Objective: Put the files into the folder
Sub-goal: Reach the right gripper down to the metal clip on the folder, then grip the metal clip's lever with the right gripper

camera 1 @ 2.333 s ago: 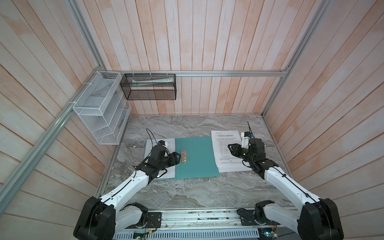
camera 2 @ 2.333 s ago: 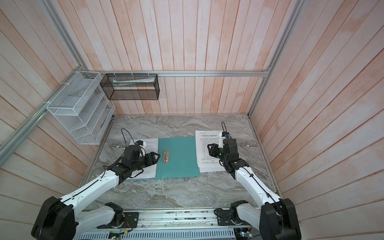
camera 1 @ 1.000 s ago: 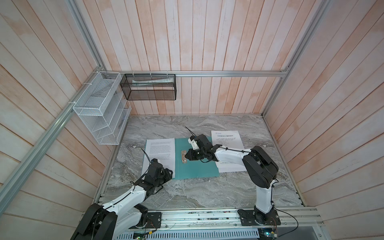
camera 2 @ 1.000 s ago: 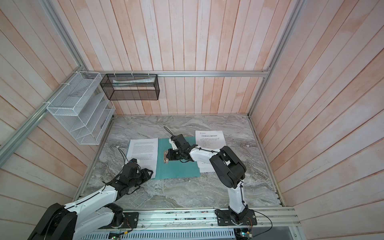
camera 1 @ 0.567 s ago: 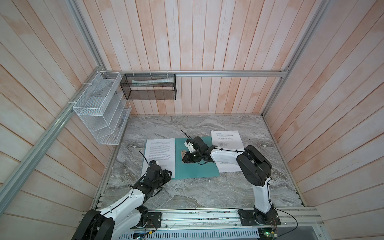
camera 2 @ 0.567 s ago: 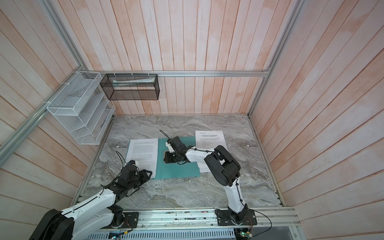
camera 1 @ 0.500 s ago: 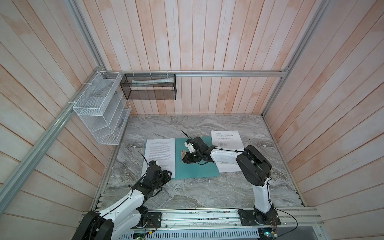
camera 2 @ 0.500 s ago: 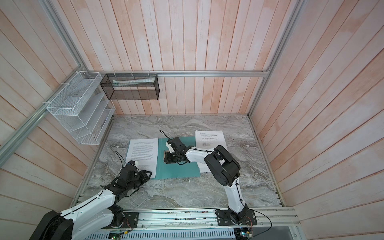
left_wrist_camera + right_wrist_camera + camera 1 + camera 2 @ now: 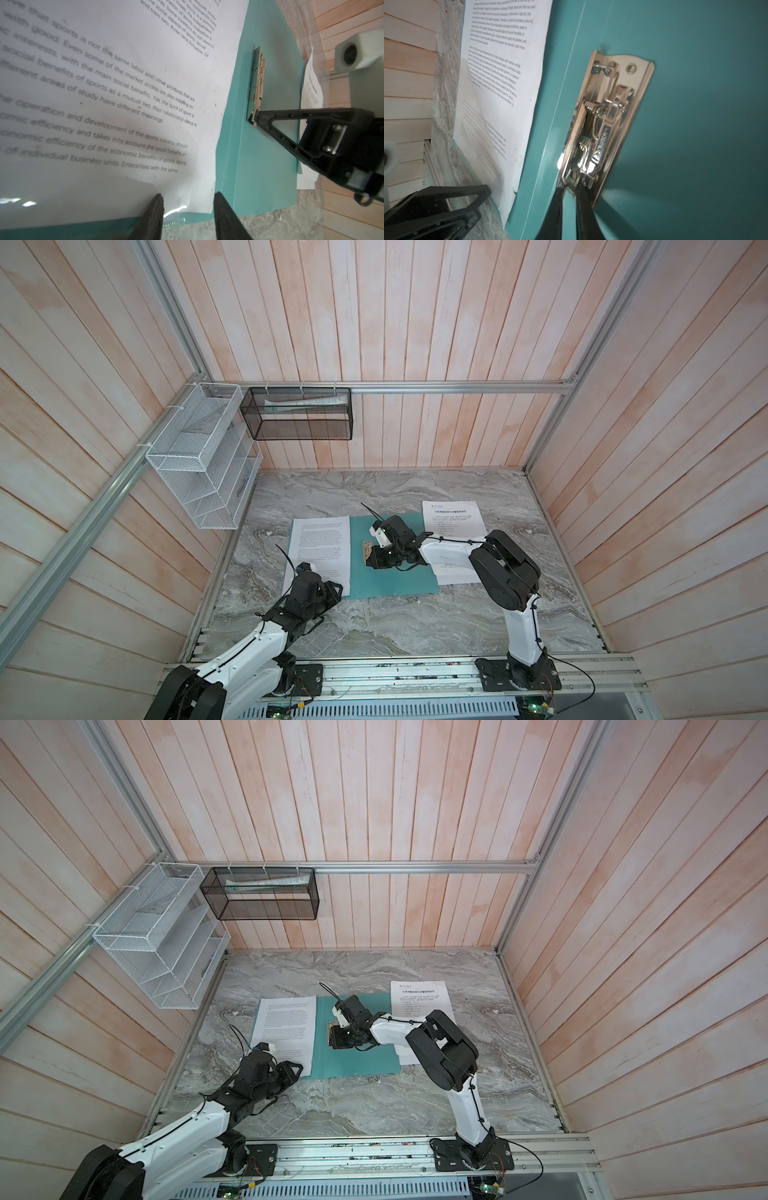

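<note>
Teal folder (image 9: 395,580) is pictured lying open and flat at the centre of the marble table (image 9: 374,626), with its metal clip (image 9: 608,124) set along the 9 o'clock edge. The 2 arms' roles have been swapped in the last moments. The right gripper (image 9: 569,187), earlier stationed at the headed sheet (image 9: 453,522) at 3 o'clock of the folder, has been swung across the middle. It is now narrowed almost shut at the clip's 6 o'clock end, where the lever tab appears to be pinched between the tips. The left gripper (image 9: 187,199), earlier placed at that same clip, has been drawn back to 7 o'clock of the folder. Its jaws are held partly apart over the near corner of the left sheet (image 9: 320,547), and nothing is seen clamped between them.

Both sheets have been left unmoved, 1 at 9 o'clock and 1 at 3 o'clock. A thin teal margin is shown past the left sheet's near edge in the left wrist view, so it may rest on an opened cover; that cannot be settled. No sheet is seen under the clip. The clip-opening step is judged to have been handed to the right arm, with the filing itself not yet begun.
</note>
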`<act>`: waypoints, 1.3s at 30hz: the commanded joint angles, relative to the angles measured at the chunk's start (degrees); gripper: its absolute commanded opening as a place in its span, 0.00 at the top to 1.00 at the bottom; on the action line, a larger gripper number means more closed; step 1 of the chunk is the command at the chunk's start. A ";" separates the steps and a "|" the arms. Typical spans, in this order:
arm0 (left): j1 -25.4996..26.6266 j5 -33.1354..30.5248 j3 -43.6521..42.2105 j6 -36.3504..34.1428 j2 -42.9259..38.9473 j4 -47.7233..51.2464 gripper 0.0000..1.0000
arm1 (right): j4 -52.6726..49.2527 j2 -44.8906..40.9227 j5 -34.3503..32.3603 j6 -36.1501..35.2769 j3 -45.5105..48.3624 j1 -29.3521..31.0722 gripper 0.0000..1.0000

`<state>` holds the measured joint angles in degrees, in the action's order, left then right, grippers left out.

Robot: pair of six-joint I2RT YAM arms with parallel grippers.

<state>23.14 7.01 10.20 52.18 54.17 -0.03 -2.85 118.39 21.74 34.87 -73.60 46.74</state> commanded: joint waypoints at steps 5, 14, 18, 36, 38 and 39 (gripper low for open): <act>-0.28 -0.39 -2.02 0.90 -0.44 1.04 0.57 | -0.84 1.93 0.78 -0.62 -1.89 0.38 0.88; -0.28 -0.79 -2.46 0.90 -0.46 0.88 0.57 | -1.36 3.02 0.94 -0.63 -2.69 0.40 0.91; -0.27 -0.87 -2.62 0.90 -0.32 0.73 0.57 | -2.26 3.24 0.56 -0.60 -2.63 0.41 0.92; -0.26 -1.18 -2.49 1.29 1.82 0.55 0.54 | -22.09 8.72 -15.85 -6.70 -7.18 1.03 1.00; -0.36 -1.47 -2.46 1.59 2.17 0.82 0.54 | -23.00 9.13 -17.96 -6.90 -6.65 1.01 1.00; -0.37 -1.51 -2.39 1.68 2.29 0.94 0.54 | -23.29 9.27 -19.11 -7.01 -6.18 1.00 1.00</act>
<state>23.14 7.01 8.78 53.23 55.16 -4.54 -13.85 122.48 14.02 29.85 -82.96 48.56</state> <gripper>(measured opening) 0.458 0.047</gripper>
